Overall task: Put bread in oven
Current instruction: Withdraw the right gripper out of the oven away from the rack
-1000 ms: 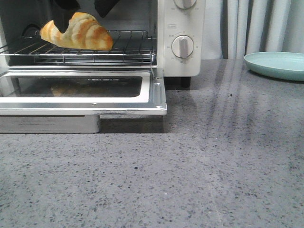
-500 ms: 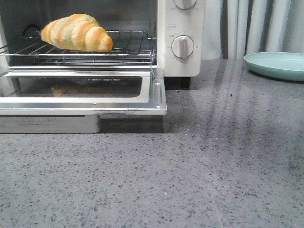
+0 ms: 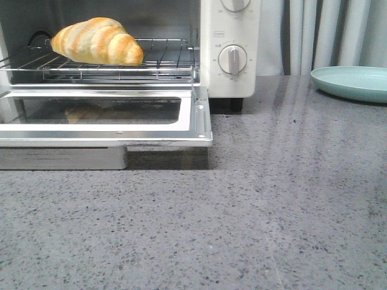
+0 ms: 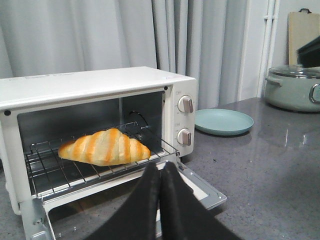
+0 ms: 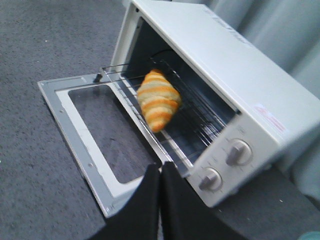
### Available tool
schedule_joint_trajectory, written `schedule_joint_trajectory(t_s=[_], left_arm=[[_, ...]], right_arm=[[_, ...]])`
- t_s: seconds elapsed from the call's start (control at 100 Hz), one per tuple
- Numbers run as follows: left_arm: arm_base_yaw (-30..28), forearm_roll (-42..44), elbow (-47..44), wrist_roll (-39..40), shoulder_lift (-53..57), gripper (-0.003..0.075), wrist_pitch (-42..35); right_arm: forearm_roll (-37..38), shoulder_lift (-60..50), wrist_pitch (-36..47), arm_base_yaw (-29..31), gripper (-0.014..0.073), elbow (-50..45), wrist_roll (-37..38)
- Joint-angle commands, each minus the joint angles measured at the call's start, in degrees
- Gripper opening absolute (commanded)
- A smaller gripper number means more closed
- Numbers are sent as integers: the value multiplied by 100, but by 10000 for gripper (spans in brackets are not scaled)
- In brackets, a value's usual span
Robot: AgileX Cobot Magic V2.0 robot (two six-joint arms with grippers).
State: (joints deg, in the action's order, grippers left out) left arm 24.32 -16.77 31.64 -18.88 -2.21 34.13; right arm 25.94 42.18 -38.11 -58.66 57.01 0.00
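A striped golden bread (image 3: pixel 97 41) lies on the wire rack (image 3: pixel 163 57) inside the white oven (image 3: pixel 230 36), whose glass-windowed door (image 3: pixel 103 118) hangs fully open and flat over the grey speckled countertop (image 3: pixel 254 211). We see the bread resting toward the left half of the rack in the front view, free of any contact with either arm, its faint reflection showing in the door glass below. Our left gripper (image 4: pixel 161 172) appears in its wrist camera with both black fingers pressed together, tips touching, nothing between them, held in front of the open door and apart from the bread (image 4: pixel 104 147). Our right gripper (image 5: pixel 161 172) shows the same closed, empty stance in its own camera, looking down over the oven (image 5: pixel 240 85) from above and to one side, with the bread (image 5: pixel 158 100) clear of it on the rack. Two round knobs (image 3: pixel 233 59) sit on the oven's right-hand panel. Beyond the oven, a pale green plate (image 3: pixel 354 81) rests on the counter near grey curtains (image 3: pixel 314 30), and the left wrist camera also catches a lidded pot (image 4: pixel 295 87) further along the counter.
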Motion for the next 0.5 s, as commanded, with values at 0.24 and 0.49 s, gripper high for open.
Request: schedule_joint_trajectory(t_s=[0.24,0.49], left_arm=[[-15,-109,-212,65,-90,-22,-635],[-54,-248,-212,65,-102,-21,-633]], right_arm=[[1577,-4450,-560,271,-48,-2241,1519],[1748,-3735,-186,268,-48,-2308,1486]])
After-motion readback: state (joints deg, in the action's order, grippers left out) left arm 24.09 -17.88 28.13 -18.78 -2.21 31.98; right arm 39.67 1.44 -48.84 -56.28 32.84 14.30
